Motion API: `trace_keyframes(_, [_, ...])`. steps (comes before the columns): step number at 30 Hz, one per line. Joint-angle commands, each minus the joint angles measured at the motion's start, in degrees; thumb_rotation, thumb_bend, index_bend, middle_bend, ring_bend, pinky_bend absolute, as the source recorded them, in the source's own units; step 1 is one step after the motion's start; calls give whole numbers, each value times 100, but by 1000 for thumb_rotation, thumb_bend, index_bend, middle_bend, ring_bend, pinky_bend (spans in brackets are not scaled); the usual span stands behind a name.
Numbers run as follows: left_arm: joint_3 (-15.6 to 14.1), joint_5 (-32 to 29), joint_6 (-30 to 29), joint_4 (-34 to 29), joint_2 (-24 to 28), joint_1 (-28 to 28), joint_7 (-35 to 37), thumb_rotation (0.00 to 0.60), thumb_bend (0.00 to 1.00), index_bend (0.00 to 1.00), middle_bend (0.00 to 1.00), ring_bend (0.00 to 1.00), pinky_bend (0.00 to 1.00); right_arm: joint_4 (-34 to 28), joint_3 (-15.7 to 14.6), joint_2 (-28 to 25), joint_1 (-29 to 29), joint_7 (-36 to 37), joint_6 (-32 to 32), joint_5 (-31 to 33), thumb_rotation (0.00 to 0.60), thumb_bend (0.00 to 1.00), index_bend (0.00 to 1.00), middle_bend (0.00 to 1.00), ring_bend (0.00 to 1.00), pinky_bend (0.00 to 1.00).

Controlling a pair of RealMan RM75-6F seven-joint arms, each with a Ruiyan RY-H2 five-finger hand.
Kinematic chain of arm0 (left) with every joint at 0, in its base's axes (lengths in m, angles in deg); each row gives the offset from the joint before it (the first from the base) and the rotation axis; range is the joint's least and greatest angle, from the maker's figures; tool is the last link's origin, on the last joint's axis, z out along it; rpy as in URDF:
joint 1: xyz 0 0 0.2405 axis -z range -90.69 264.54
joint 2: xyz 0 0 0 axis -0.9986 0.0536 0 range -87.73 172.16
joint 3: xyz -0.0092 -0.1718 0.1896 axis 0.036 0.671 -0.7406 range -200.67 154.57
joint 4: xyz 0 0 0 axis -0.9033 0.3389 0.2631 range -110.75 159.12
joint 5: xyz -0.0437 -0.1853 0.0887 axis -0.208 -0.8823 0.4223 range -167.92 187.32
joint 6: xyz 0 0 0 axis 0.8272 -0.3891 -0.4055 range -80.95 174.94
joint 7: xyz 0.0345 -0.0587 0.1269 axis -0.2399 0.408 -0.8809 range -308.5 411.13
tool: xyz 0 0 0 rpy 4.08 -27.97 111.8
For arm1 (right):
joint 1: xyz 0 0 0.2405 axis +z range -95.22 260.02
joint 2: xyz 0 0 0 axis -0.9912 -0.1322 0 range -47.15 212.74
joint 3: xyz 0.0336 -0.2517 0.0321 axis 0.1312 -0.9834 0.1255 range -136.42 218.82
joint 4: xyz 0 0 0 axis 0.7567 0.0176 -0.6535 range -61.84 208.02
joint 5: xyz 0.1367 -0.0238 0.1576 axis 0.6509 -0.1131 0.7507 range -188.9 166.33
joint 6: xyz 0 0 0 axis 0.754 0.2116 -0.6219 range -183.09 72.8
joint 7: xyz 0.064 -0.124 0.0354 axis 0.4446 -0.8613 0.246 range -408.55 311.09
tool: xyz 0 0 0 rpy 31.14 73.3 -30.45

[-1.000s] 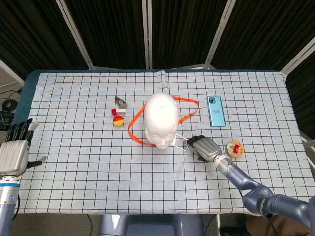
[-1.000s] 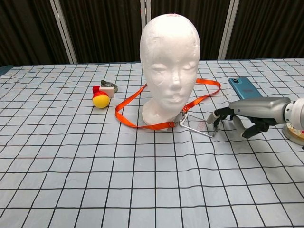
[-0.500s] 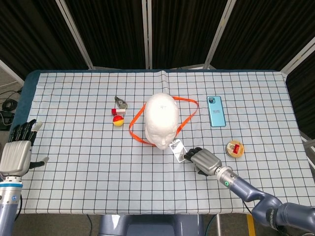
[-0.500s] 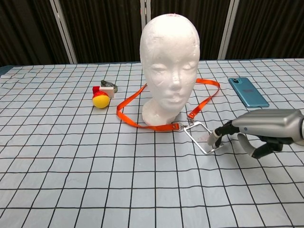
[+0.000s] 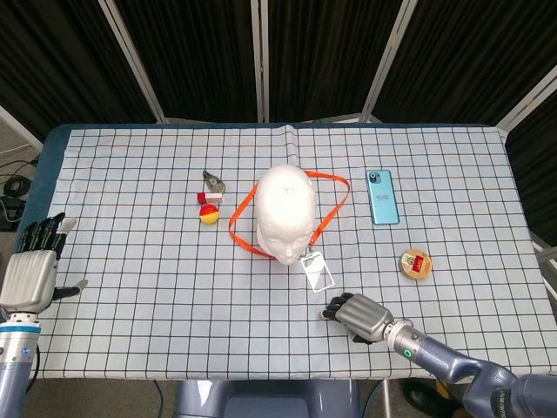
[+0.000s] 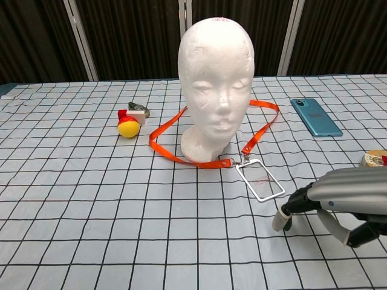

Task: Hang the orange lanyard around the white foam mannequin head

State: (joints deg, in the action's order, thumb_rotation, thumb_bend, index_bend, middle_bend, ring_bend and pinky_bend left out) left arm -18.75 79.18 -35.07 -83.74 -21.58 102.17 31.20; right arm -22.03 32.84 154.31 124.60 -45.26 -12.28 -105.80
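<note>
Two hands, neither holding anything, above the checked tabletop.
Orange lanyard loops the base of the white foam mannequin head, its clear badge holder flat just beyond the right hand, apart from its loosely spread fingers; left hand hangs open, well away.
</note>
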Motion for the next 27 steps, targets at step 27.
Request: trace_keyframes(27, [113,-10,140,41,-2,-61,22,600,0,0,0,0,0,780,533,653,104,-431,-178,937,600,1000,212,206,162,226])
